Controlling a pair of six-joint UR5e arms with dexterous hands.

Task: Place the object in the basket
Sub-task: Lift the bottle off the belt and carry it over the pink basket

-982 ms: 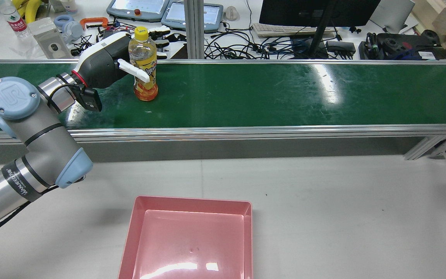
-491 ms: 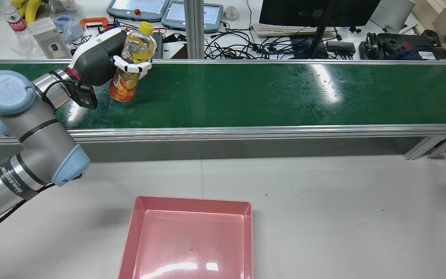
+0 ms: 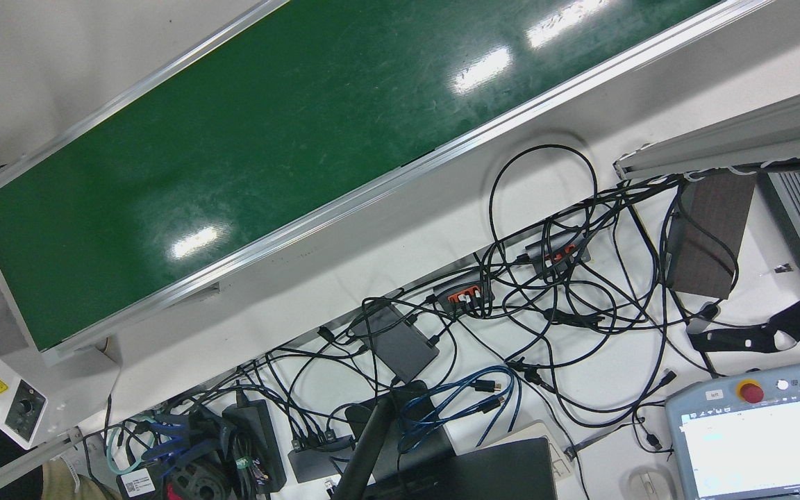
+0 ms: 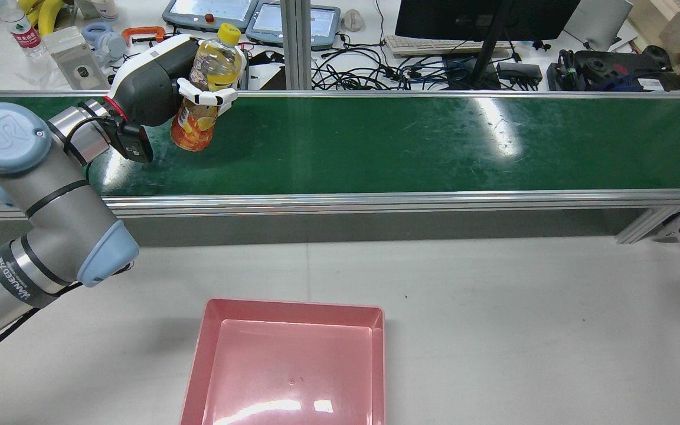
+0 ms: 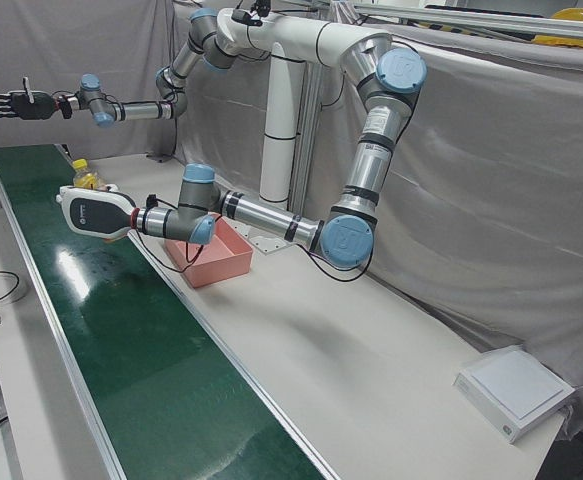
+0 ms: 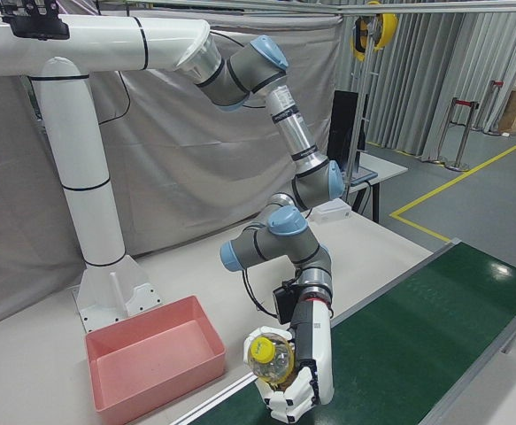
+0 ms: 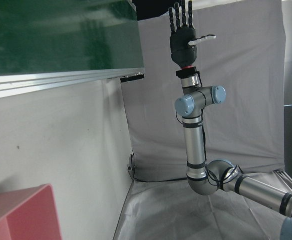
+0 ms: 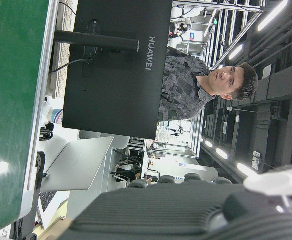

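Rear view: left hand (image 4: 157, 79) clasps the tilted juice bottle (image 4: 203, 94) above the conveyor belt (image 4: 375, 144); carry it steadily to the pink basket (image 4: 290, 366).

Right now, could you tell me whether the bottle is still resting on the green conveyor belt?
Apart. In the rear view the left hand holds the bottle tilted, its base clear of the conveyor belt; the right-front view agrees.

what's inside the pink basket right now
Nothing: the pink plastic basket shows only a bare, glossy floor. The yellow-capped juice bottle is held above the green conveyor belt by the left hand.
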